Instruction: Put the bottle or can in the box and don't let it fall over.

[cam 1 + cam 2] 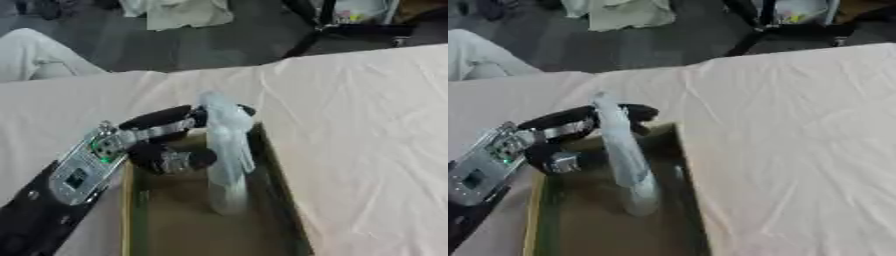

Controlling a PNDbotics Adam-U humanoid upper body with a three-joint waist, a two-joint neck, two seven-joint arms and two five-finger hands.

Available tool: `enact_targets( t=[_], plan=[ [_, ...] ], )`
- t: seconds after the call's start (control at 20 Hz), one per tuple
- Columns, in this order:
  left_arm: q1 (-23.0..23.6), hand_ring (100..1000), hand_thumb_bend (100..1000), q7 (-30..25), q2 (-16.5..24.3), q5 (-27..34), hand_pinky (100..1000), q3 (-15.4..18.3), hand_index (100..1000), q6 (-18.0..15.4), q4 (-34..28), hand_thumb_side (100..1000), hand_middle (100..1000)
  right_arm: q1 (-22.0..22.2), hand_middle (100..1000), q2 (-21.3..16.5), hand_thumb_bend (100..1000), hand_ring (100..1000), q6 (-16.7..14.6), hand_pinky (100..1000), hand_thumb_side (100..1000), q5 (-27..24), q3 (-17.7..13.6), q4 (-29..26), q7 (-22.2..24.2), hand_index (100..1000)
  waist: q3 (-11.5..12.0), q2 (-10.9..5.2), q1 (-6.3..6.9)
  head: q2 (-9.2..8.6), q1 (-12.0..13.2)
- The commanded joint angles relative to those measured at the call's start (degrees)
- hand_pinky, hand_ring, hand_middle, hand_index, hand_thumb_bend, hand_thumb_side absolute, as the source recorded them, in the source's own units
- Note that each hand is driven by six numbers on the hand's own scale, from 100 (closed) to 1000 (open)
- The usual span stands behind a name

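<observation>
Left eye view: one hand, one bottle, one box

Entering from the lower left of the frame, one robot arm ends in the left hand (171, 142), black with silver parts and a small green light near the wrist. Its fingers (162, 118) curl round the upper part of the bottle (226, 150) from behind, and the thumb sits below on the near side, so the hand is closed on the bottle. No other robot hand shows in either view.

One bottle is in view, at centre frame: clear, pale plastic, tall and slim. It stands inside the box, base at the floor and top leaning slightly toward the upper left.

One box (280, 190) occupies the lower centre: open-topped, brown card, with a dark right wall. It rests on a table covered by a pale, wrinkled cloth (367, 125) that fills the right side of the frame.
</observation>
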Motion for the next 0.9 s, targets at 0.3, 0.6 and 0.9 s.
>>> enact_targets(
  t=[0.3,0.6,0.9],
  plan=[
    [0.9,1000,168,-15.1,0.1,-2.0,1000,0.1,899,-17.7,0.6,875,1000,0.3,836,0.1,100,775,-4.6,964,643,1.5,0.1,-1.0,3.7,931,0.2,-1.06,-0.62,0.55,-0.3],
    [2.3,1000,241,-15.1,1.6,3.0,1000,3.3,904,-16.2,-6.9,878,1000,0.9,835,0.6,100,775,-5.0,963,643,2.0,0.1,-1.0,3.4,930,1.1,-1.50,-0.72,1.15,-1.1],
    [5.2,1000,176,-15.1,4.6,8.0,1000,6.7,900,-12.6,-14.3,852,1000,1.5,835,1.1,100,775,-5.4,962,643,2.3,0.1,-1.0,3.2,929,1.8,-1.93,-0.90,1.57,-1.8]
  ],
)
